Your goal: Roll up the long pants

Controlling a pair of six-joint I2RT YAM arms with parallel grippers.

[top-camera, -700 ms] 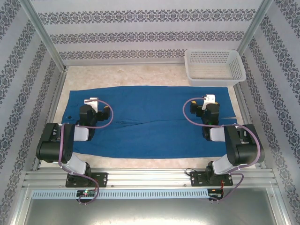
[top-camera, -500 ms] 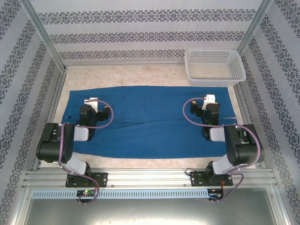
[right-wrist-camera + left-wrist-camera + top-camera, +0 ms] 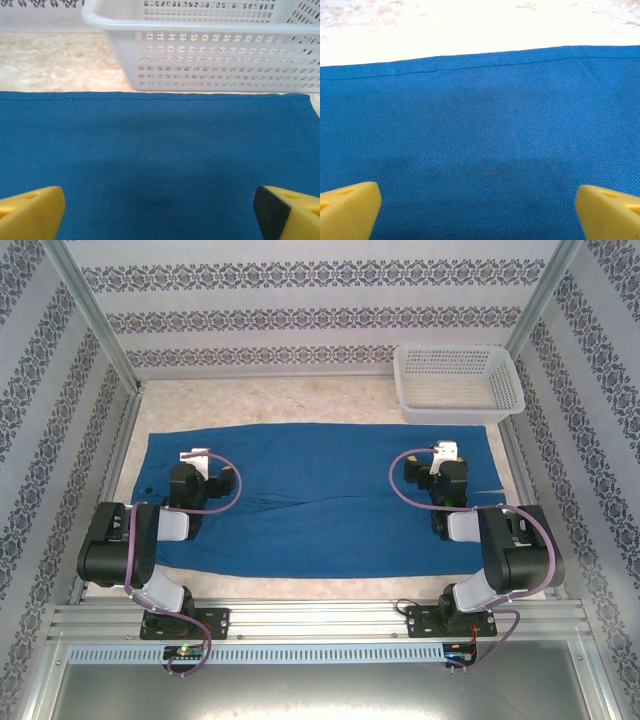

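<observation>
The left pincer [image 3: 197,455] hangs low over the left part of the long pants [image 3: 320,505], jaws spread fully wide and gripping nothing. Its wrist view shows both yellow fingertips [image 3: 347,207] apart, with bare blue cloth between them and the far hem just beyond.

The pants lie flat and lengthwise across the counter [image 3: 300,400], from near its left edge to near its right. A faint crease between the legs runs along the middle. No part is rolled yet, so the task looks to be at its start. Spreading them smooth like this probably helps the roll come out even rather than lumpy.

The right pincer [image 3: 447,452] sits over the right part of the cloth, likewise fully open and empty. The pair may be placed this way so that each arm can take its own stretch of one edge.

Behind it, the white mesh basket [image 3: 458,385] stands at the far right, its near wall just beside the pants' far hem and close enough to crowd a grasp there.
</observation>
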